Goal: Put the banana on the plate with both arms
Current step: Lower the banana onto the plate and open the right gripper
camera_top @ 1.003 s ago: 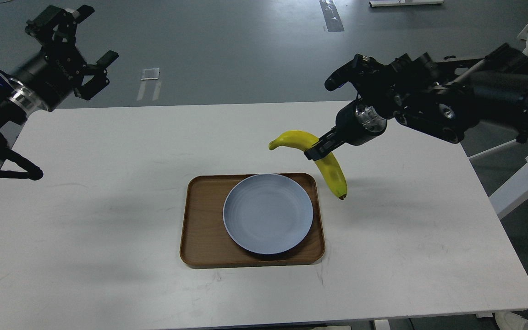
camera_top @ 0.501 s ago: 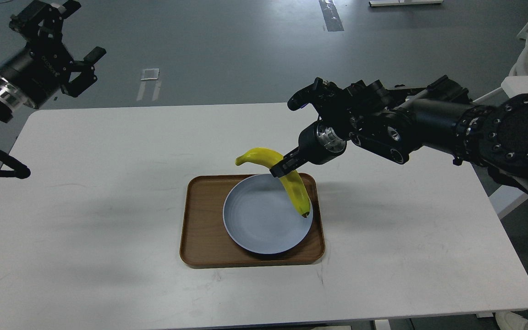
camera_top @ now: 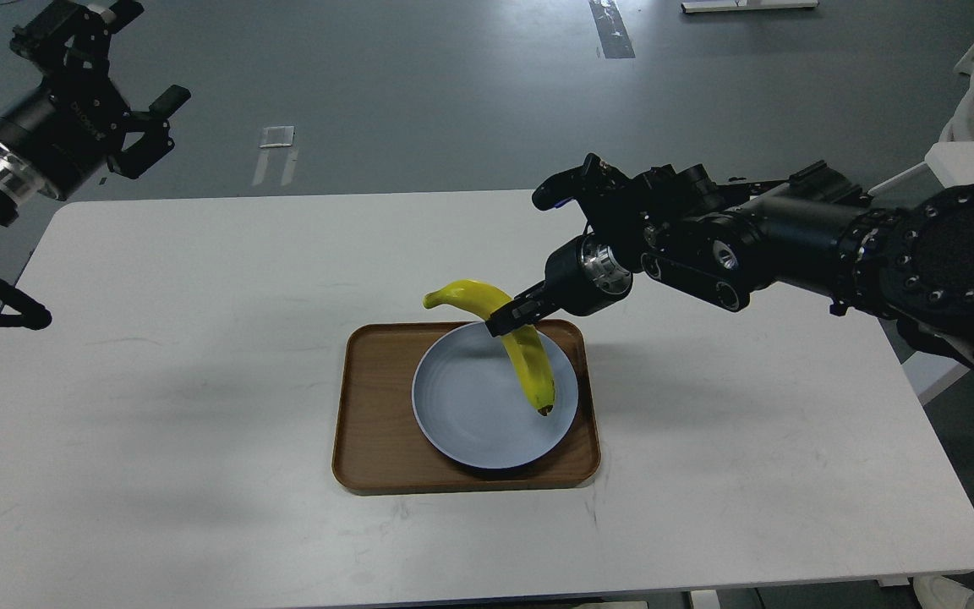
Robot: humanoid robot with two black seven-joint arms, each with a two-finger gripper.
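The bright yellow banana [camera_top: 514,338] hangs in the air above the pale blue-grey plate [camera_top: 470,406], its dark tip low over the plate's right part and its stem end pointing left. My right gripper [camera_top: 511,318] is shut on the banana's middle, reaching in from the right. My left gripper [camera_top: 119,80] is open and empty, held high beyond the table's far left corner, well away from the plate.
The plate lies on a rectangular brown wooden tray [camera_top: 373,423] in the middle of the white table [camera_top: 199,381]. A loose black cable loop [camera_top: 5,313] hangs at the left edge. A white frame [camera_top: 952,355] stands off the table's right side.
My right gripper has carried the banana left and down, from beside the tray's far right corner to over the plate. My left gripper has barely moved.
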